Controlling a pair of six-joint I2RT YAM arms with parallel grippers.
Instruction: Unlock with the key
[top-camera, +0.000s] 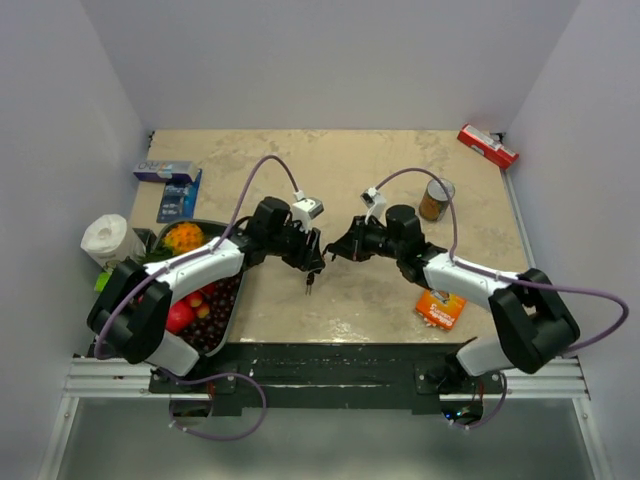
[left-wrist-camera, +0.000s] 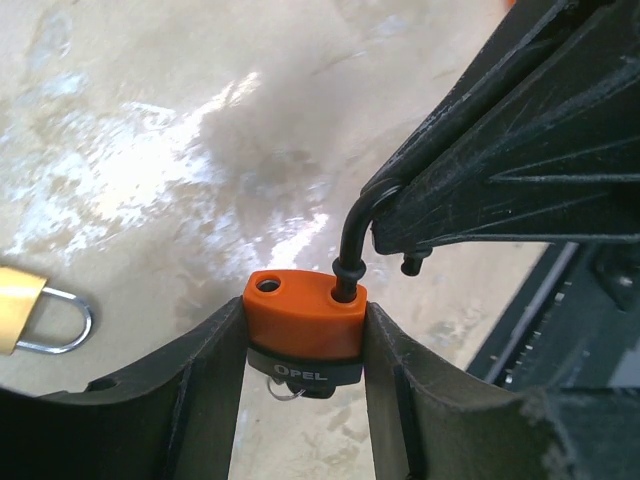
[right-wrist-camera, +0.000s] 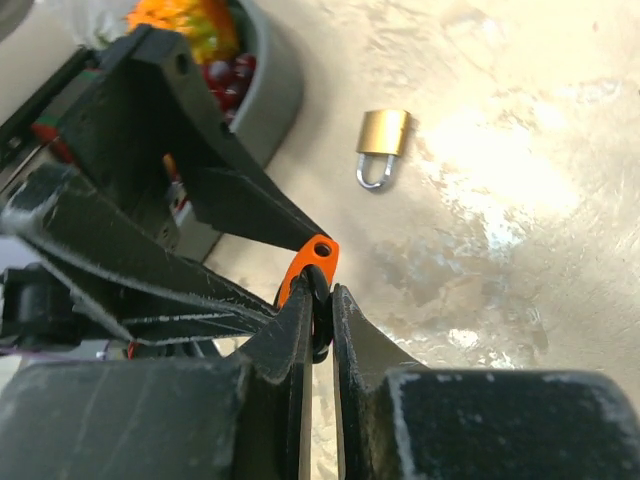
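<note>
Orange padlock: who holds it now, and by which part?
Both. The left gripper clamps the orange padlock by the sides of its body; the right gripper pinches its black shackle.

White arm shells (top-camera: 200, 265), black joints (top-camera: 270, 215), looping purple cables (top-camera: 265, 165), scuffed black claw fingers (left-wrist-camera: 200, 400).

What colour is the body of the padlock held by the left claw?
Orange padlock, black shackle; clearest in the left wrist view.
</note>
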